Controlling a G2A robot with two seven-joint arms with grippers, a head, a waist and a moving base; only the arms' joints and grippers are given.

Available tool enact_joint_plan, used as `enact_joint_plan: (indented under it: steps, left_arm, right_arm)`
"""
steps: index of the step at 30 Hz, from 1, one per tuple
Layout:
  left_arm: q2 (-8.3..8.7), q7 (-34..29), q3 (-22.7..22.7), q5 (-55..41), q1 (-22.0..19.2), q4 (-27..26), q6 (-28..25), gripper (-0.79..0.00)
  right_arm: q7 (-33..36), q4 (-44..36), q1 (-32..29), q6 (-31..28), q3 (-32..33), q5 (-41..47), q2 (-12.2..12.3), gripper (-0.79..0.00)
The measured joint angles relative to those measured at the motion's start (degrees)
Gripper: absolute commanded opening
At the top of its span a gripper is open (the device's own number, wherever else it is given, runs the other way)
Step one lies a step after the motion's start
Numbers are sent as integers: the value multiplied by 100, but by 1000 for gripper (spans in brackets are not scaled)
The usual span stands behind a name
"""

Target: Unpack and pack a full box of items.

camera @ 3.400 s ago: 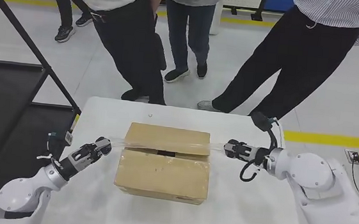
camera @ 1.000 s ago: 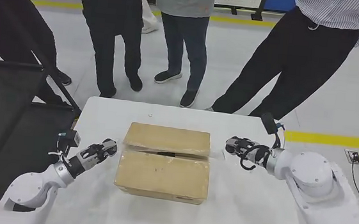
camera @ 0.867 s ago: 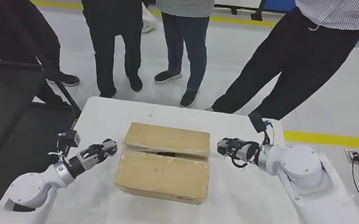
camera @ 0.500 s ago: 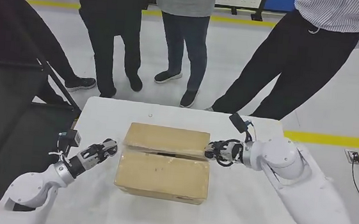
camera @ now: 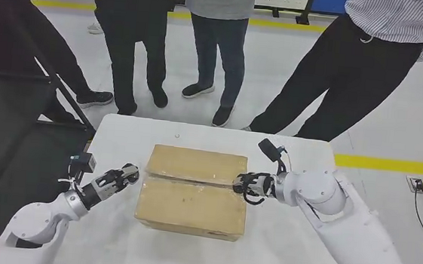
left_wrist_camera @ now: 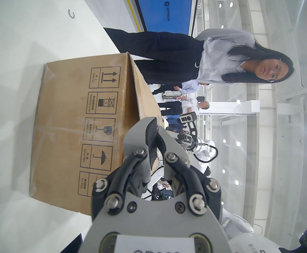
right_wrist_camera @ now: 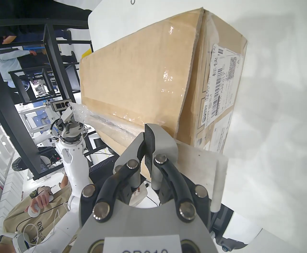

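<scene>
Lying lengthwise across the table (camera: 292,253), the box (camera: 193,195) spans between left gripper (camera: 130,173) and right gripper (camera: 238,186), both with fingers clenched.

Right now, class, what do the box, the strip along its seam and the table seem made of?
box: brown cardboard, matte, with rough cut flap edges.
strip: probably clear plastic tape; it is glossy, see-through and crinkled.
table: smooth white top, laminate or painted; the look leaves it open.
</scene>
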Motion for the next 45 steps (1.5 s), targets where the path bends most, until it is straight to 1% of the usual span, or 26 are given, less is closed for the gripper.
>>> enact_joint_plan:
  steps: [4,6,7,9,12,15,23,24,25,28,30,39,41,42,43,45]
  left_arm:
    - [2,24,12,29,7,6,-26,-779]
    - [3,24,15,35,14,5,-34,-536]
    - [4,15,15,35,20,1,-40,-486]
    - [7,1,11,30,28,-5,-46,-422]
    - [11,-16,-2,14,41,-11,-51,-388]
    - [15,-17,-16,0,53,-13,-55,-289]
    - [23,-6,-47,-40,67,6,-69,-237]
    - [25,-5,-58,-48,67,14,-74,-215]
    - [28,2,-75,-58,68,25,-81,-148]
    - [34,10,-119,-89,79,39,-98,-151]
    - [38,6,-144,-111,89,39,-108,-126]
    - [58,48,-327,-290,200,43,-209,-105]
    - [63,56,-383,-338,243,37,-235,-80]
    - [65,59,-408,-365,265,29,-249,-52]
    - [68,63,-442,-399,297,14,-269,0]
    - [72,76,-498,-463,352,-18,-299,0]
  right_arm:
    - [-34,78,27,21,-82,20,-44,-785]
    - [-67,124,40,12,-124,46,-69,-785]
    - [-94,154,52,5,-157,58,-88,-785]
    - [-143,193,73,-13,-193,86,-116,-785]
    - [-208,248,96,-82,-213,130,-150,-785]
    - [-216,278,119,-102,-232,148,-175,-785]
    - [-242,405,220,-135,-375,222,-281,-785]
    - [-248,426,235,-144,-391,240,-295,-785]
    - [-259,456,257,-156,-415,265,-316,-785]
    - [-306,528,322,-189,-490,313,-375,-785]
    - [-330,572,363,-207,-538,347,-412,-785]
    - [-422,876,620,-305,-844,534,-645,-785]
    - [-477,932,672,-320,-920,563,-705,-785]
    - [-506,958,696,-324,-952,582,-733,-785]
    - [-549,994,729,-328,-999,608,-772,-785]
    - [-611,1050,779,-343,-1075,663,-838,-785]
